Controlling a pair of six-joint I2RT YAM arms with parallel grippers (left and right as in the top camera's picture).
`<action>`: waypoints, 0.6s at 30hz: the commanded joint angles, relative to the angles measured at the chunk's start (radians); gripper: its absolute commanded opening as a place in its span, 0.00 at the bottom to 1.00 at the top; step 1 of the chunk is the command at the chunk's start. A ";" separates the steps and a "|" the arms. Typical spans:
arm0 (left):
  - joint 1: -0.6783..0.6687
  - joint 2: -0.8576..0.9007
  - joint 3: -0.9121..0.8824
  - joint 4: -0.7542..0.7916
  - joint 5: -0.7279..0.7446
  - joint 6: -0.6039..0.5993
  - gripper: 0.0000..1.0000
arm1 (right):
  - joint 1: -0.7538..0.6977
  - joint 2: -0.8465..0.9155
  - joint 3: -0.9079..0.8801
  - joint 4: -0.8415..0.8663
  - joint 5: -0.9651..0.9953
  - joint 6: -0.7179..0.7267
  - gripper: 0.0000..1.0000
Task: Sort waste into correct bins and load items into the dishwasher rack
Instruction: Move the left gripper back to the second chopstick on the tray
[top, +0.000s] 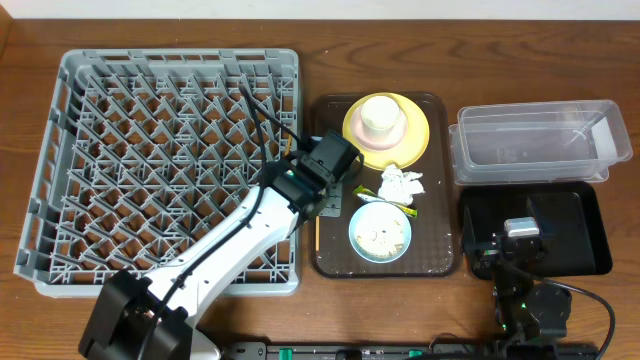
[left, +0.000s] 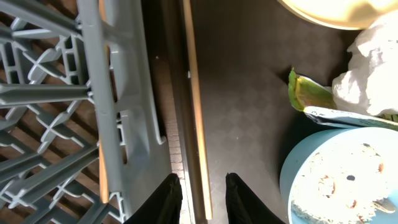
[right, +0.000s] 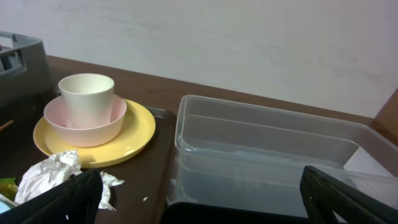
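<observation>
Wooden chopstick (left: 196, 112) lying along the left edge of the brown tray (left: 249, 124), beside the grey rack (left: 118, 124). The left hand (left: 204, 196) straddles it, narrowly parted. Right hand (right: 202, 196) spread wide, lower right, above the black tray (top: 585, 225).

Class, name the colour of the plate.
The plate is yellow, clearest in the right wrist view.

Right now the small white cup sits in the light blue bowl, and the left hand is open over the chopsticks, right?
Not quite. The small white cup sits in the pale bowl on the yellow plate, as the right wrist view shows. The light blue bowl holds rice crumbs. The rest stands: left hand open over the chopsticks.
</observation>
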 joint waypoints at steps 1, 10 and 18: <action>-0.032 0.008 0.003 0.002 -0.065 0.006 0.27 | -0.008 -0.005 -0.001 -0.004 -0.002 -0.011 0.99; -0.093 0.008 0.003 0.021 -0.150 0.006 0.27 | -0.008 -0.005 -0.001 -0.004 -0.002 -0.011 0.99; -0.093 0.033 -0.017 0.058 -0.149 0.006 0.31 | -0.008 -0.005 -0.001 -0.004 -0.002 -0.011 0.99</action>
